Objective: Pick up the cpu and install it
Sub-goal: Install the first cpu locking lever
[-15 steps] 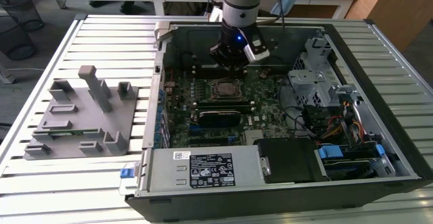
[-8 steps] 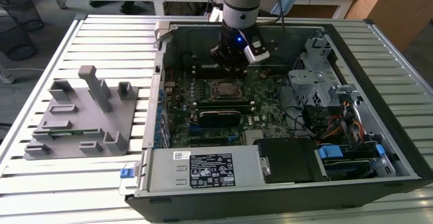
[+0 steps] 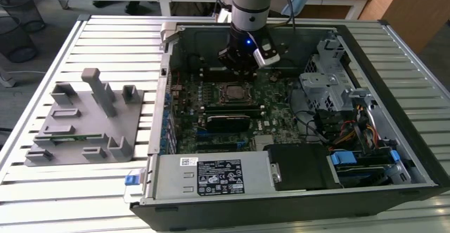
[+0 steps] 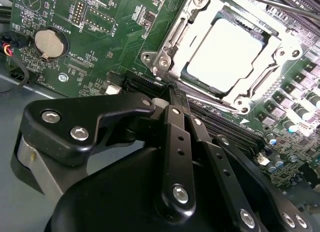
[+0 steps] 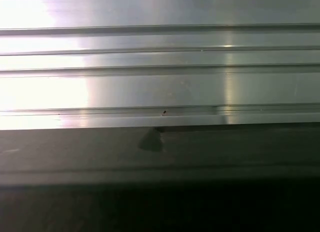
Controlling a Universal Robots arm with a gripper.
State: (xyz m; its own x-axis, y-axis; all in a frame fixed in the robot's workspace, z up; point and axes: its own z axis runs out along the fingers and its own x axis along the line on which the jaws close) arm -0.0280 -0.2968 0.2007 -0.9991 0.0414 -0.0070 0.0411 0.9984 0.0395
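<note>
The cpu (image 4: 225, 54), a flat square chip with a shiny silver lid, lies inside the metal-framed socket (image 4: 167, 44) on the green motherboard (image 4: 100, 22). In the exterior view the cpu (image 3: 231, 91) sits in the middle of the open computer case (image 3: 393, 112). My gripper (image 3: 241, 74) hangs just above and behind the socket. In the second wrist view the black fingers (image 4: 175, 122) run together to a tip, and my gripper (image 4: 172, 90) is shut with nothing in it, a short way off the socket's edge.
A grey fixture (image 3: 84, 122) holding a green memory stick (image 3: 70, 136) stands on the slatted aluminium table (image 3: 113, 32) at the exterior view's left. Inside the case are a power supply (image 3: 211, 176), a drive cage (image 3: 327, 80), cables and a coin battery (image 4: 48, 43).
</note>
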